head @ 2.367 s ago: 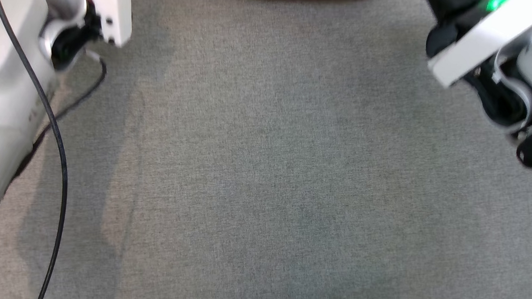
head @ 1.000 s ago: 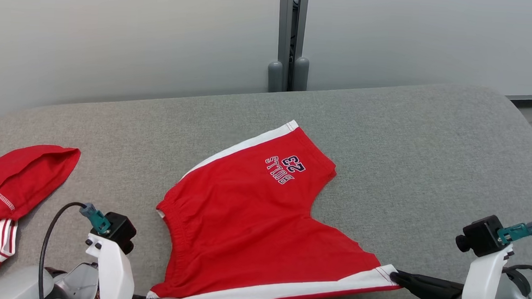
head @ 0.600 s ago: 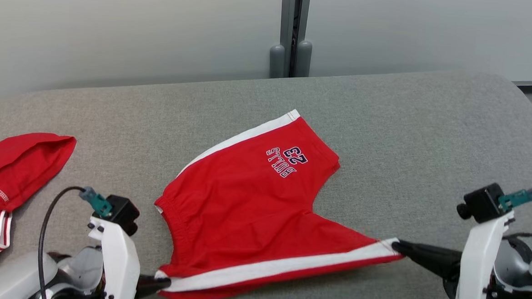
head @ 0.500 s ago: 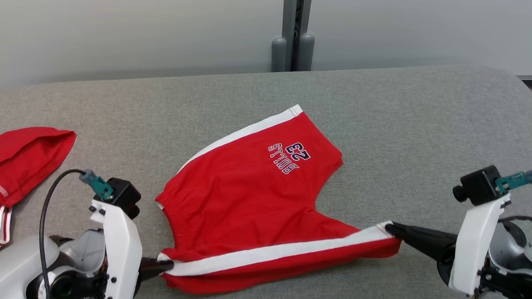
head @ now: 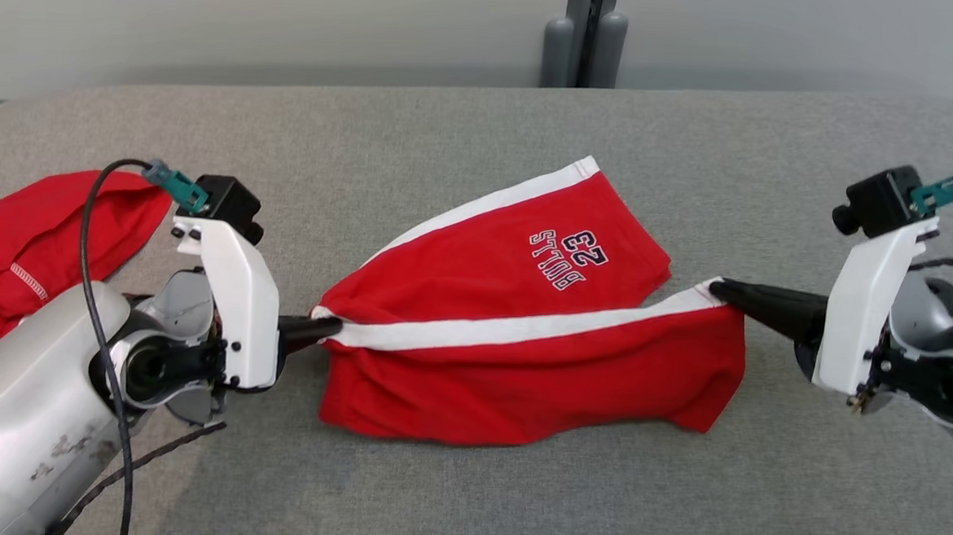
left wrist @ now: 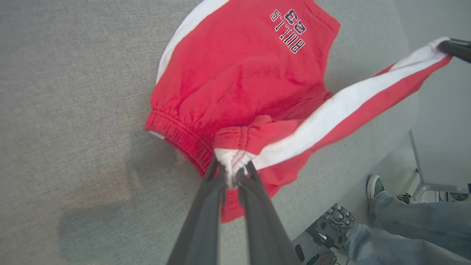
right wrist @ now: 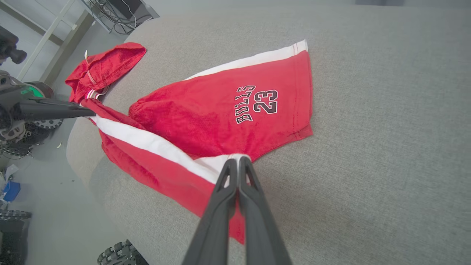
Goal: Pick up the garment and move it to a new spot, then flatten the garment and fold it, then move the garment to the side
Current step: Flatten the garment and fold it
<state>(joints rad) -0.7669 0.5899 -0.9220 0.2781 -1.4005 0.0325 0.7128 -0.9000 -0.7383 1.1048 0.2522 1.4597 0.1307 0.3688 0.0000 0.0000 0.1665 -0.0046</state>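
The left tool (head: 320, 329) and right tool (head: 717, 289) each clamp tight on the soft red knit shorts (head: 519, 388), holding their white side stripe (head: 506, 330) taut between them over the grey woven desk (head: 431, 502).

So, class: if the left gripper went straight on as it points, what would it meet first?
The shorts the left gripper pinches; further along, probably the right gripper.
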